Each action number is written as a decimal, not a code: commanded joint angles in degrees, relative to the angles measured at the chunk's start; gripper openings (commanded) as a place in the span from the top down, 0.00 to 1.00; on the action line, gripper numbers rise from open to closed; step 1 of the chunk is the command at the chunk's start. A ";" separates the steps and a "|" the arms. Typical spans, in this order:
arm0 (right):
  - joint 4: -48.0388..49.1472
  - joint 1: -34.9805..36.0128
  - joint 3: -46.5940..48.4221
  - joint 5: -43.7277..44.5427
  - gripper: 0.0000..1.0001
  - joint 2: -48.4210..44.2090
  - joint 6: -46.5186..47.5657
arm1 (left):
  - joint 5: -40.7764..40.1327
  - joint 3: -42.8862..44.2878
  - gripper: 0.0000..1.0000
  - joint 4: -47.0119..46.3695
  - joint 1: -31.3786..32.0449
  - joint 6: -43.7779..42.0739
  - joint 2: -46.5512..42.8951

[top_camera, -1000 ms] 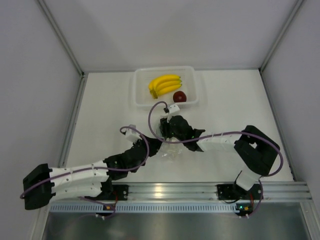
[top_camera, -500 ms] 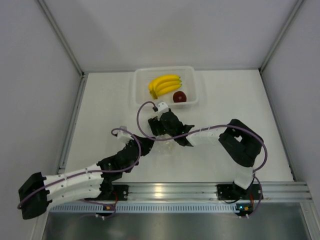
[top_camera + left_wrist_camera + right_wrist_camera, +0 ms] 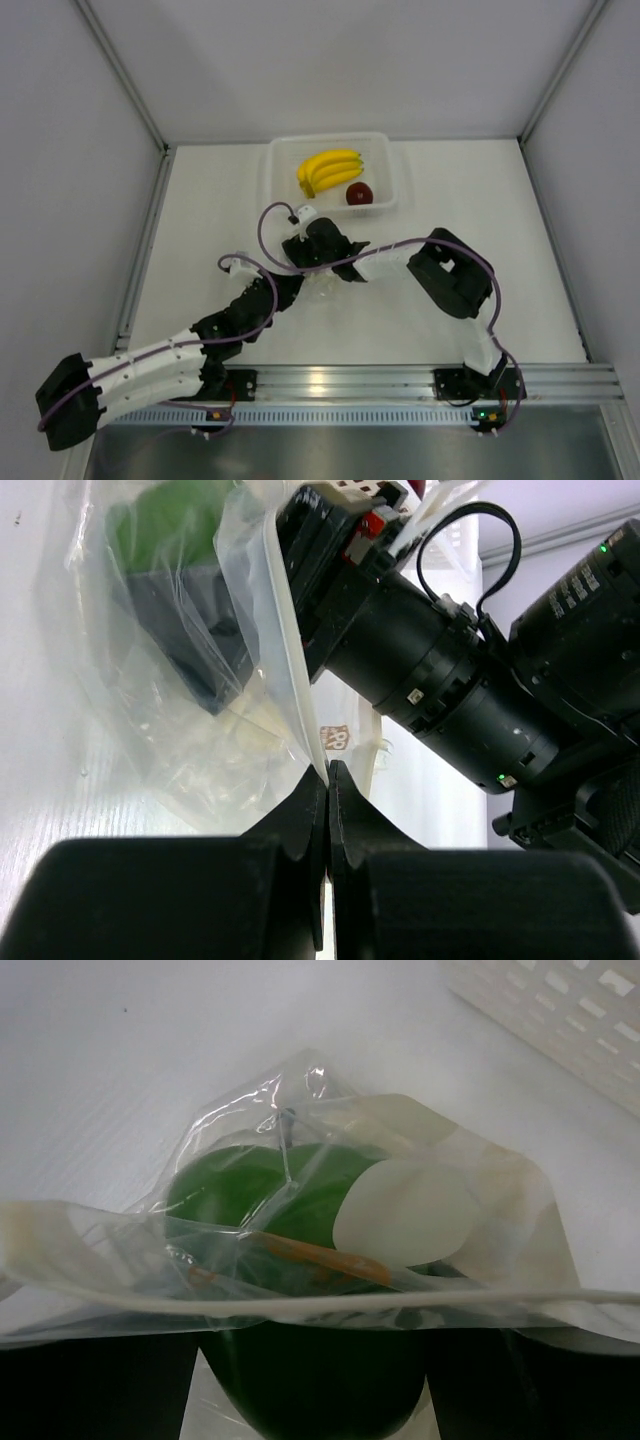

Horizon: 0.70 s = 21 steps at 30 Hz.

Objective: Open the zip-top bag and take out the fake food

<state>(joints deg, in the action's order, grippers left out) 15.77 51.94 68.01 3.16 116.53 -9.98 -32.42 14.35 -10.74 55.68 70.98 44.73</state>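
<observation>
One overhead, two wrist close-ups sharing bag point(image 3: 170, 730)

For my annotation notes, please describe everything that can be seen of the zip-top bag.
The zip-top bag is clear, thin, crinkled plastic with a white printed patch and a pale zip strip along its mouth. It lies slack on the white table between the two arms. A green piece sits inside. The left pincer is shut on the mouth edge. The right pincer is open around the green piece, its dark fingers reaching past the zip strip.
</observation>
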 commanded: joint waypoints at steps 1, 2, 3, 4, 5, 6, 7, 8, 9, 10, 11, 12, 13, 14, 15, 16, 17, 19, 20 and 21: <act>-0.23 -2.11 2.31 1.85 0.26 1.42 -1.00 | 3.33 -0.73 1.00 -1.04 0.22 -0.84 -2.10; 0.57 -2.11 0.83 2.46 0.32 -0.15 -1.27 | 3.25 -0.73 1.00 -0.43 0.04 -0.93 -2.71; 1.53 -2.11 -0.15 2.81 0.45 -1.29 -1.71 | 2.90 -0.73 1.00 -0.16 -0.04 -1.45 -2.89; 2.15 -2.02 -1.20 3.17 0.50 -2.61 -2.41 | 2.55 -0.46 1.00 0.11 -0.05 -1.72 -3.16; 2.68 -1.85 -3.04 3.43 0.56 -5.41 -2.68 | 2.11 -0.38 1.00 0.54 -0.13 -1.98 -3.33; 2.51 -1.67 -3.75 3.61 0.58 -6.83 -3.03 | 1.32 -0.29 1.00 0.72 -0.13 -2.68 -3.33; 1.90 -1.06 -4.72 3.96 0.59 -8.23 -3.12 | 0.79 0.15 1.00 0.98 -0.22 -3.04 -3.33; -0.80 -0.71 -4.81 5.88 0.59 -10.51 -3.29 | 0.35 0.33 1.00 1.07 -0.13 -3.48 -3.16; -2.22 -0.09 -4.90 6.94 0.59 -11.75 -3.73 | -0.70 0.68 1.00 1.25 -0.22 -4.61 -3.07; -3.71 0.87 -5.25 7.82 0.59 -12.72 -4.43 | -1.06 0.94 1.00 1.16 -0.22 -5.32 -2.64; -6.51 1.31 -5.34 9.05 0.59 -14.56 -4.96 | -1.58 1.73 1.00 1.16 -0.22 -6.20 -2.46; -8.28 1.75 -5.34 9.49 0.59 -15.36 -6.44 | -2.28 2.17 1.00 1.16 -0.22 -7.86 -2.11; -9.69 2.45 -5.34 9.41 0.59 -16.06 -7.24 | -2.47 2.61 1.00 1.16 -0.22 -8.83 -1.58; -12.75 2.72 -5.34 9.58 0.59 -17.03 -7.94 | -2.38 3.74 1.00 1.16 -0.22 -11.28 -1.40; -13.83 3.07 -5.34 9.85 0.59 -17.47 -9.00 | -2.47 4.37 1.00 1.16 -0.13 -12.43 -1.23; -14.79 4.03 -5.60 9.76 0.59 -17.83 -9.27 | -2.38 4.89 1.00 1.16 -0.13 -13.40 -0.79; -15.59 4.48 -5.61 10.02 0.60 -18.26 -9.36 | -2.21 5.94 1.00 1.25 -0.13 -14.20 -0.87; -18.31 6.40 -7.09 10.72 0.60 -19.06 -9.53 | -2.99 6.65 1.00 1.25 -0.13 -16.57 -1.40; -18.49 6.94 -7.88 10.82 0.60 -20.36 -9.71 | -3.52 6.92 1.00 1.34 -0.13 -17.01 -1.66; -18.41 7.47 -8.85 10.73 0.60 -21.25 -10.41 | -4.13 7.09 1.00 1.60 -0.13 -17.62 -2.10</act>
<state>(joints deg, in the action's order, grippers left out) 2.22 56.77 61.41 12.49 98.87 -18.17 -34.15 18.81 -8.56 55.55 58.04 43.66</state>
